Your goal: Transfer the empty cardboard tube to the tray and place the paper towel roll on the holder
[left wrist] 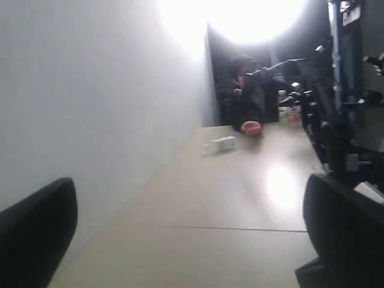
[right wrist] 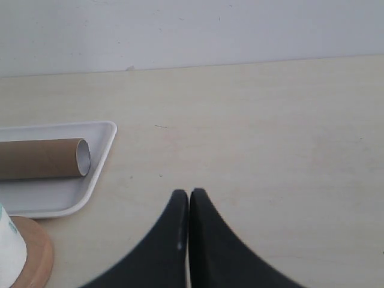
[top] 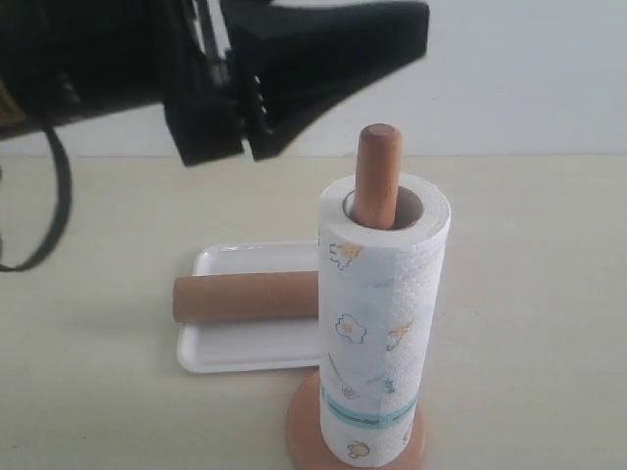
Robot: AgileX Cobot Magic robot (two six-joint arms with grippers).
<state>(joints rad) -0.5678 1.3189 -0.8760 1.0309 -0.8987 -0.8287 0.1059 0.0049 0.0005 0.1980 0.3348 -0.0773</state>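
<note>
There is one cardboard tube [top: 245, 297], one white tray [top: 245, 358], one paper towel roll [top: 377, 323] and one wooden holder [top: 377, 166].

Pale table [top: 549, 294] — small white box [left wrist: 223, 144], red object [left wrist: 251, 127].

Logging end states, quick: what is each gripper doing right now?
Left gripper: open, holding nothing.
Right gripper: closed, holding nothing.
</note>
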